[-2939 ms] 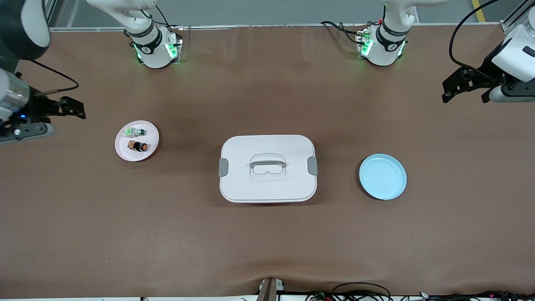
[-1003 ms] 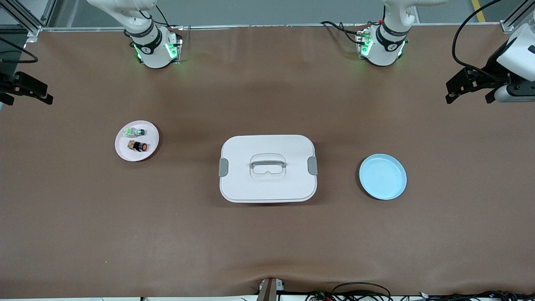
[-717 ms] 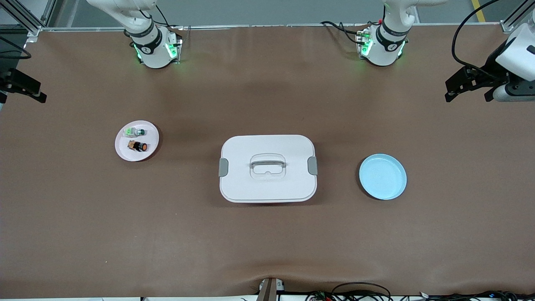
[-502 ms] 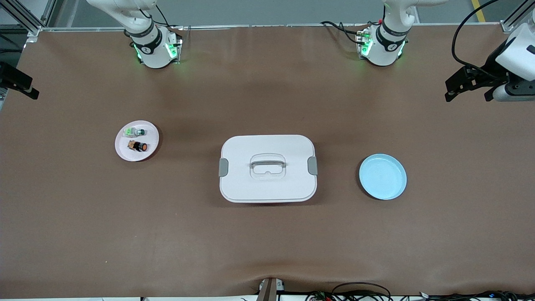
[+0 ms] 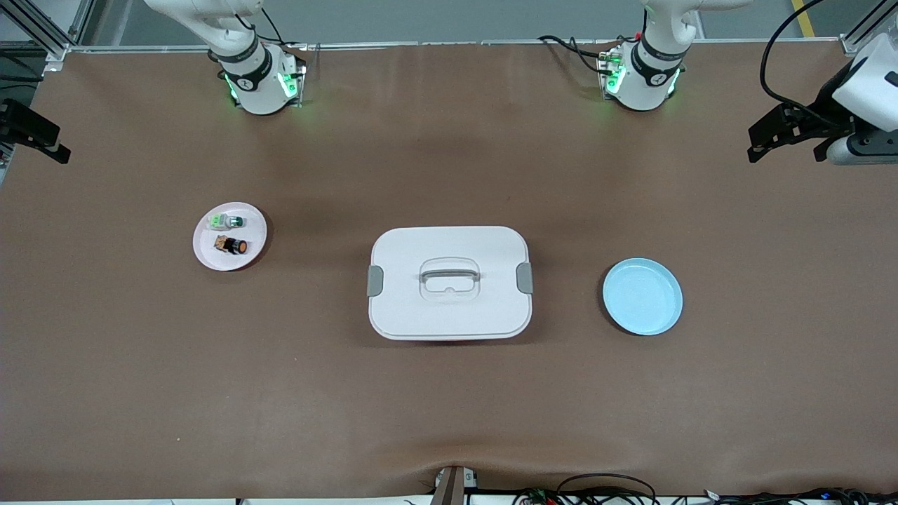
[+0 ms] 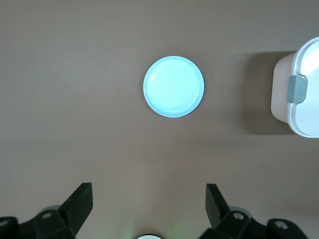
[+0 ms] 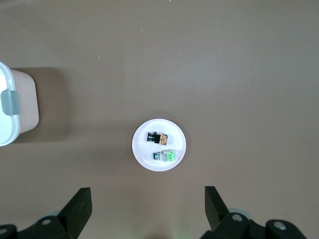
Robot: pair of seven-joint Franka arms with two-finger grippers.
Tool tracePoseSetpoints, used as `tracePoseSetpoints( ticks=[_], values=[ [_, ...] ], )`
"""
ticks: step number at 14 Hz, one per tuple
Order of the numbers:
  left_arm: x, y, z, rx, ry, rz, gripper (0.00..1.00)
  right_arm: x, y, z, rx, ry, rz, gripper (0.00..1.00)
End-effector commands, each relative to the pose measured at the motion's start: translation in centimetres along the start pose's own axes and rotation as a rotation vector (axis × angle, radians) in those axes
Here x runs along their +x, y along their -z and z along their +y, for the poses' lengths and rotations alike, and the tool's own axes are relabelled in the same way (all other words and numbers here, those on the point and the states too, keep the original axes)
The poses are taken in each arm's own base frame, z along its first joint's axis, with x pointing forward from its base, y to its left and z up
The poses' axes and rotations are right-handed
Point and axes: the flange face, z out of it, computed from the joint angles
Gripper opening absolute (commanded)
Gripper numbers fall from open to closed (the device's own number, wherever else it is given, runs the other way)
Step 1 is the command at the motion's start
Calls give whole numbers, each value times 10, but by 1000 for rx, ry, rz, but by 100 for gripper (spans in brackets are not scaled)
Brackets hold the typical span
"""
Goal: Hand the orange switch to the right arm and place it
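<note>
Front view shows the orange switch (image 5: pixel 232 245) lying on the white plate (image 5: pixel 254 242) toward the right arm's end of the desk; left pincer (image 6: pixel 148 203) and right pincer (image 7: pixel 148 204) hover wide and empty. It has been placed and the right pincer has drawn back; no further grasp is needed.

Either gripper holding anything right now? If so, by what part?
Nothing held. Left gripper and right gripper are both open and empty, raised at the table ends. The orange switch lies on the white plate.

Matt brown table covering (image 5: pixel 449 407)
</note>
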Motion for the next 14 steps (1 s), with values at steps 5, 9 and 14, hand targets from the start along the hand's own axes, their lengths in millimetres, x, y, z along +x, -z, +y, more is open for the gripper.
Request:
tracePoseSetpoints(
  ticks=[5,9,14],
  values=[
    [-2,14,-3,4,-12,18,100,-8,2,-2,45,-83,-29,100],
    [0,18,-2,1,-14,27,100,-9,1,0,47,-107,-40,100],
    [0,19,0,1,-16,27,100,-10,2,-1,45,-100,-43,100]
  ],
)
